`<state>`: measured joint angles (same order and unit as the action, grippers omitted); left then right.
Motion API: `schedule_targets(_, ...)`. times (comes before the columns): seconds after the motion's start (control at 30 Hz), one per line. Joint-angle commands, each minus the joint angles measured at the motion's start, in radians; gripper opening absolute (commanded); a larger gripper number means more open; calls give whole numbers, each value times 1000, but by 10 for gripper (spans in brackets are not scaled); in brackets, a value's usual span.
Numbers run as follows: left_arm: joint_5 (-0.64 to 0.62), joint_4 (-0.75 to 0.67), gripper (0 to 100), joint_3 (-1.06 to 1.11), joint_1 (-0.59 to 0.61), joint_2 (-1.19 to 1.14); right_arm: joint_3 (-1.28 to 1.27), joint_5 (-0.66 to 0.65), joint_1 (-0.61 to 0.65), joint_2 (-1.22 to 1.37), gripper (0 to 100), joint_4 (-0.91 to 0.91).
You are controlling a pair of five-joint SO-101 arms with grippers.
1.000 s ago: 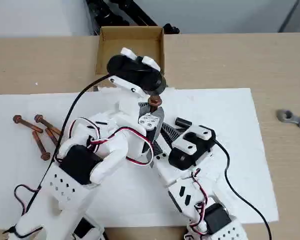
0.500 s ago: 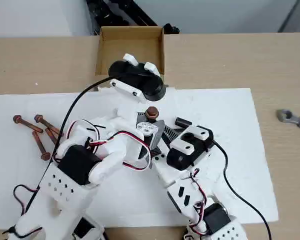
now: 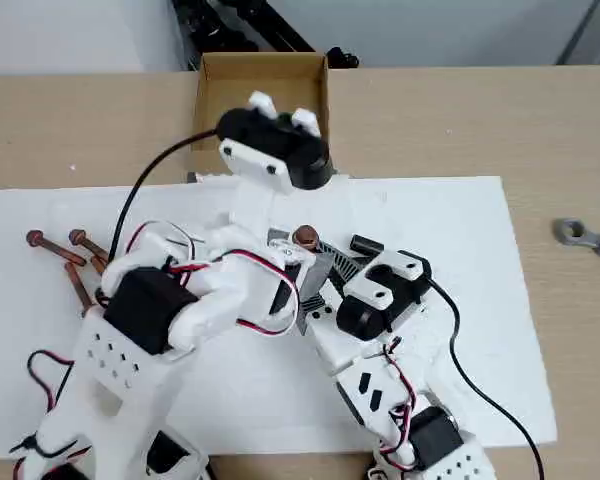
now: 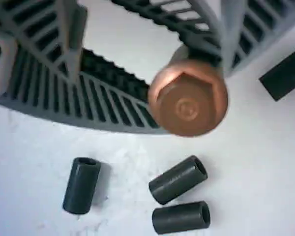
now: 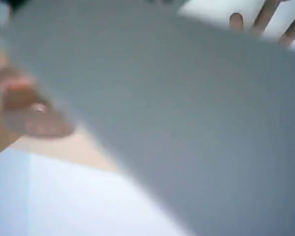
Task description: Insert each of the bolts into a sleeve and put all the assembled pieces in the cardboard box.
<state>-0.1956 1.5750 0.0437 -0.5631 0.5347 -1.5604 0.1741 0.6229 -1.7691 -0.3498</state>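
Left gripper point(image 3: 300, 248): open above bolt point(image 4: 187, 98), head up, over middle of white sheet point(image 3: 470, 310). Right gripper point(image 3: 328, 266) just beside it; the bolt stands between its fingers. Note three sleeves point(image 4: 178, 179) loose on sheet beneath bolt. Spare bolts point(image 3: 72, 262) at sheet's left end. Cardboard box point(image 3: 255, 95) past sheet's far edge.

Four short black cylindrical sleeves point(image 4: 178, 179) — three clustered, one apart — plus one upright copper-coloured hex-head bolt point(image 4: 188, 98), at least three loose bolts point(image 3: 55, 248).
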Motion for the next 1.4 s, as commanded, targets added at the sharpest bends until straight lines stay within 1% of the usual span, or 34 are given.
schedule_targets(0.0, 44, 11, 136, -105, 6, -21, 150, -25, -33, 84, 4, 15)
schedule_targets(0.1, 83, -9, 42, -111, 44, -29, 272, -23, -71, 243, 4, 16)
schedule_targets(0.17, 91, -21, 3, -111, 94, -31, 365, -23, -84, 361, 4, 18)
schedule_targets(0.27, 86, -15, 6, -111, 203, -23, 499, -23, -84, 544, 4, 18)
schedule_targets(0.33, 87, -14, 6, -107, 298, -23, 577, -23, -85, 671, 4, 19)
schedule_targets(0.43, 91, 3, 6, -107, 417, -25, 692, -20, -105, 854, 4, 70)
schedule_targets(0.57, 91, 60, 6, -105, 526, -23, 876, -18, -140, 1084, 4, 143)
schedule_targets(0.7, 92, 98, 6, -105, 640, -23, 1060, -18, -157, 1283, 4, 150)
schedule_targets(0.8, 94, 98, 6, -88, 718, -21, 1171, -15, -173, 1440, 4, 151)
schedule_targets(0.93, 94, 94, 6, -27, 766, -21, 1344, -2, -199, 1643, 4, 151)
schedule_targets(1.03, 92, 94, 6, 13, 766, -21, 1499, 60, -232, 1791, 4, 151)
schedule_targets(1.13, 92, 94, 6, 21, 766, -21, 1642, 89, -266, 1940, 6, 151)
schedule_targets(1.37, 89, 94, 6, 27, 766, -21, 1857, 87, -285, 2209, 7, 142)
